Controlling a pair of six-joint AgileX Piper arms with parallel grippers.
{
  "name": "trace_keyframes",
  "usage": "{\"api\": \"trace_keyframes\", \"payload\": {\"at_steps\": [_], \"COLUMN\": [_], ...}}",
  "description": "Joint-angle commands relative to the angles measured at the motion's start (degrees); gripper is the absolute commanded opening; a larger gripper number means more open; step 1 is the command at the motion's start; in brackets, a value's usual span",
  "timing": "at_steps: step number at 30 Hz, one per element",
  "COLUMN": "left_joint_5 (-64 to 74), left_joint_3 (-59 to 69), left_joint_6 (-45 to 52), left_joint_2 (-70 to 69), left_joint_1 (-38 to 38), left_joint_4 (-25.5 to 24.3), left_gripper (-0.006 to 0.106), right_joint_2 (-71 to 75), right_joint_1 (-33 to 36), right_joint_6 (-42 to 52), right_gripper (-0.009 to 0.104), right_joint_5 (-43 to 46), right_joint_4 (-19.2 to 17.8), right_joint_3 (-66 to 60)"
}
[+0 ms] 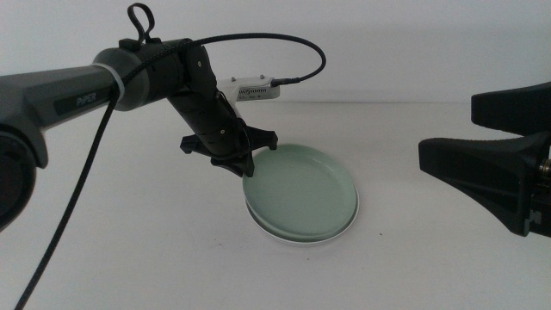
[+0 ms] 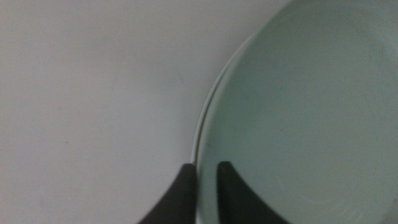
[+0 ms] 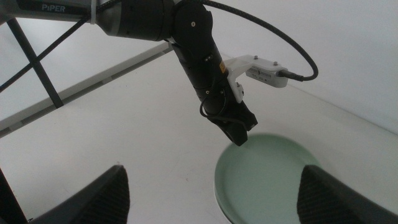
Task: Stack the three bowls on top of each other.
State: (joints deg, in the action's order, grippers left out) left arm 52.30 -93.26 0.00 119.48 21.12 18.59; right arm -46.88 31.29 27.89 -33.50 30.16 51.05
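While the right gripper (image 1: pixel 430 155) waits splayed wide at the right edge of the middle view, the stack sits at centre: the green bowl (image 1: pixel 301 191) nested on a white bowl (image 1: pixel 297 240) whose rim peeks out beneath. No grey bowl shows. Further back, at the green bowl's upper-left rim, the left gripper (image 1: pixel 247 169) pinches that rim between nearly closed jaws. Releasing well probably means parting the jaws fully first, then lifting straight off, lest the bowl drag.

The top bowl (image 1: pixel 303 195) lies nested on another bowl (image 1: pixel 297 238) on the table (image 1: pixel 155 250).
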Motion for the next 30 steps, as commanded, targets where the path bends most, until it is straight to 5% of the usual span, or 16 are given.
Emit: {"api": "trace_keyframes", "payload": {"at_steps": [1,11,22,30], "left_joint_5": [0.1,0.6,10.0,12.0], "left_joint_3": [-0.1,-1.5,-11.9,-8.3], "left_joint_6": [0.0,-1.5,-4.1,-8.5], "left_joint_2": [-0.2,-1.7,-10.7,-22.4], "left_joint_1": [0.1,-0.5,-8.6,-13.6], "left_joint_4": [1.2,0.7,-2.2,-11.5], "left_gripper": [0.017,0.094,0.094,0.094], "right_joint_2": [0.3,0.3,0.3,0.3], "right_joint_1": [0.1,0.1,0.1,0.1], "right_joint_6": [0.2,0.2,0.2,0.2], "right_gripper": [0.093,0.093,0.093,0.093], "right_joint_5": [0.5,0.5,0.5,0.5], "right_joint_4": [0.2,0.2,0.2,0.2], "right_joint_3": [-0.1,-0.1,-0.1,-0.1]}}
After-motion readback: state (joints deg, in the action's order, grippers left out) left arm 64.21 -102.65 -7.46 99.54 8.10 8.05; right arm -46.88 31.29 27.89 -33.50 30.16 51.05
